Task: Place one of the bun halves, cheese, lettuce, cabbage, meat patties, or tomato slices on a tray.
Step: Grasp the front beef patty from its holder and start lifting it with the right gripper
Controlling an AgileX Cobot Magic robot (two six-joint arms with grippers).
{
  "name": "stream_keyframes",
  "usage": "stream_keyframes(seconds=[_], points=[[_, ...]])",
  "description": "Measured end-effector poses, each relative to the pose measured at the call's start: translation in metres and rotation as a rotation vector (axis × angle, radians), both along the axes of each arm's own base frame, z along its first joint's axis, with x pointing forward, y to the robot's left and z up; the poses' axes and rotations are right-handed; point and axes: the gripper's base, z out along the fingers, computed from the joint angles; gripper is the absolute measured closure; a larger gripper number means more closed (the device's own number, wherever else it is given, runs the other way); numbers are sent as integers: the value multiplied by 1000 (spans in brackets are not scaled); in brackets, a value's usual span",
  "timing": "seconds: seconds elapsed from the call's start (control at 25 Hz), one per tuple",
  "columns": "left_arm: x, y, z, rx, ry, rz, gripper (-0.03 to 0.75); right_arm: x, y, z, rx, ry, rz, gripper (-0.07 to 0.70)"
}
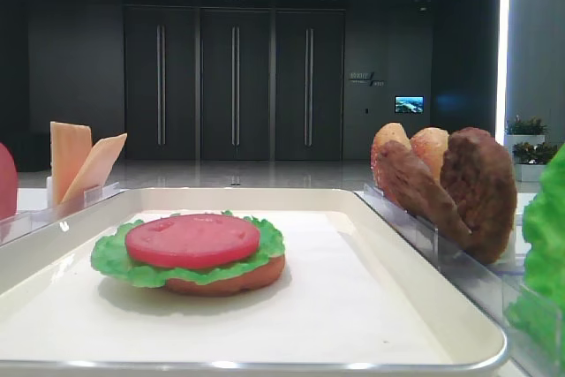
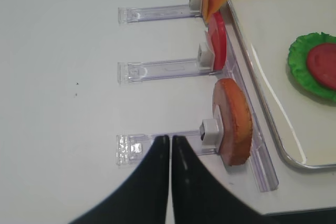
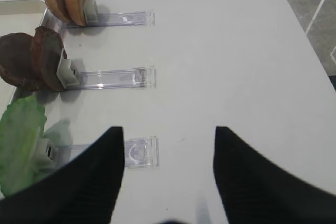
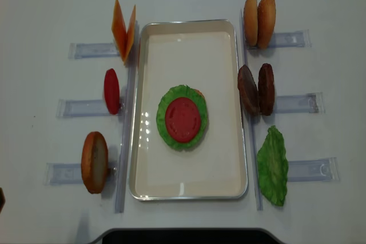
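Note:
The cream tray (image 4: pixel 189 24) holds a flat bun base (image 1: pixel 256 278) with lettuce (image 4: pixel 166 135) and a tomato slice (image 4: pixel 183 119) stacked on it. Left of the tray, cheese (image 4: pixel 124 30), another tomato slice (image 4: pixel 111 91) and a bun half (image 2: pixel 233 121) stand in racks. On the right are two bun halves (image 4: pixel 258 21), the meat patties (image 3: pixel 37 59) and a green leaf (image 3: pixel 21 142). Cabbage is in view. My left gripper (image 2: pixel 170 139) is shut and empty over the table beside the bun half. My right gripper (image 3: pixel 169 129) is open and empty, right of the leaf.
Clear plastic racks (image 4: pixel 294 103) lie flat on the white table on both sides of the tray, and one rack end (image 3: pixel 140 152) sits just by my right gripper's left finger. The table's far corner and grey floor (image 3: pixel 310 3) show at the right.

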Motion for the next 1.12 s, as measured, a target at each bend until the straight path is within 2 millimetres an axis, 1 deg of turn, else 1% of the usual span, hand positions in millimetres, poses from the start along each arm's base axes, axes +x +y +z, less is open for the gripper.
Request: stream_keyframes(seconds=[0.24, 0.44, 0.52, 0.6, 0.72, 0.84, 0.92, 0.96, 1.0, 1.12], points=[[0, 0, 0, 0, 0, 0, 715, 0, 0, 0, 3, 0, 0, 266], [0, 0, 0, 0, 0, 0, 716, 0, 0, 1, 40, -6, -25, 316], [0, 0, 0, 0, 0, 0, 716, 8, -1, 5, 49, 20, -32, 328], [0, 0, 0, 0, 0, 0, 716, 29, -2, 13, 52, 90, -36, 334], [0, 0, 0, 0, 0, 0, 716, 79, -4, 23, 58, 264, -43, 334], [0, 0, 0, 0, 1, 0, 716, 143, -6, 25, 55, 470, -43, 334], [0, 0, 0, 0, 1, 0, 716, 182, -8, 21, 46, 578, -33, 334], [0, 0, 0, 0, 1, 0, 716, 199, -9, 20, 44, 616, -29, 334], [0, 0, 0, 0, 1, 0, 716, 213, -9, 22, 41, 632, -26, 334], [0, 0, 0, 0, 1, 0, 716, 252, -11, 17, 38, 689, -20, 334]])
